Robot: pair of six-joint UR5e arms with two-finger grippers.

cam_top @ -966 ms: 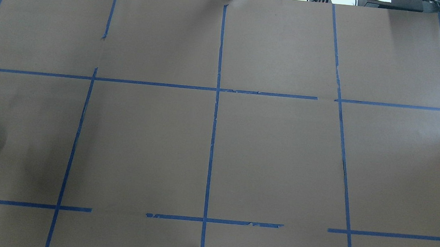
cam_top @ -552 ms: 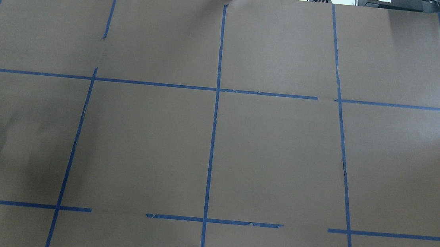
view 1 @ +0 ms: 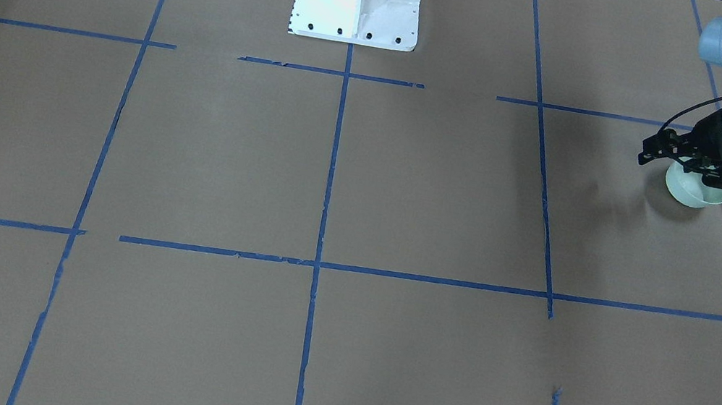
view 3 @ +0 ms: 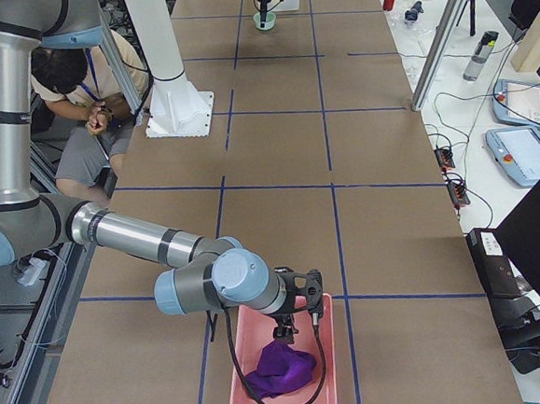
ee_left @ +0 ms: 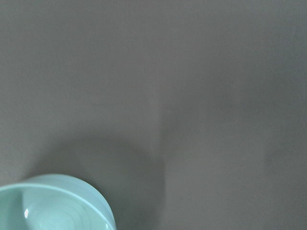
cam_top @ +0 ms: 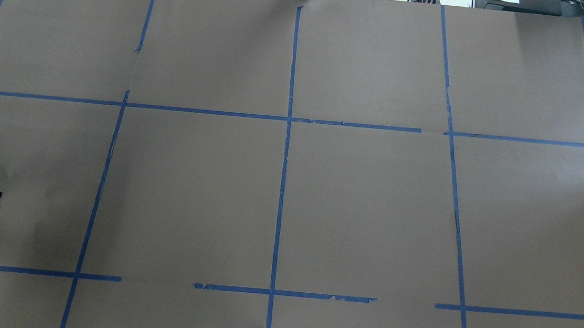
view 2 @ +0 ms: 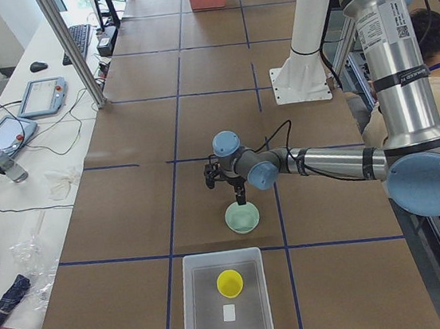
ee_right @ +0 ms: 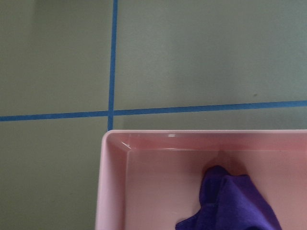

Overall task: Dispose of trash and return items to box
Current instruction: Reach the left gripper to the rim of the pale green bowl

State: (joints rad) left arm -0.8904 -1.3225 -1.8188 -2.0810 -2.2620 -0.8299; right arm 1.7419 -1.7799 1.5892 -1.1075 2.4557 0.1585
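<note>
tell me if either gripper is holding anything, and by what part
Cannot tell for the left; the right is not holding anything. The left gripper is down at the rim of the mint-green bowl; the right gripper hangs above the purple cloth.

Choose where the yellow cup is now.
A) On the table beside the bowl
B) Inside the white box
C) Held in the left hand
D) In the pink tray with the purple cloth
B: the cup stands inside the box, while the bowl sits outside it.
</note>
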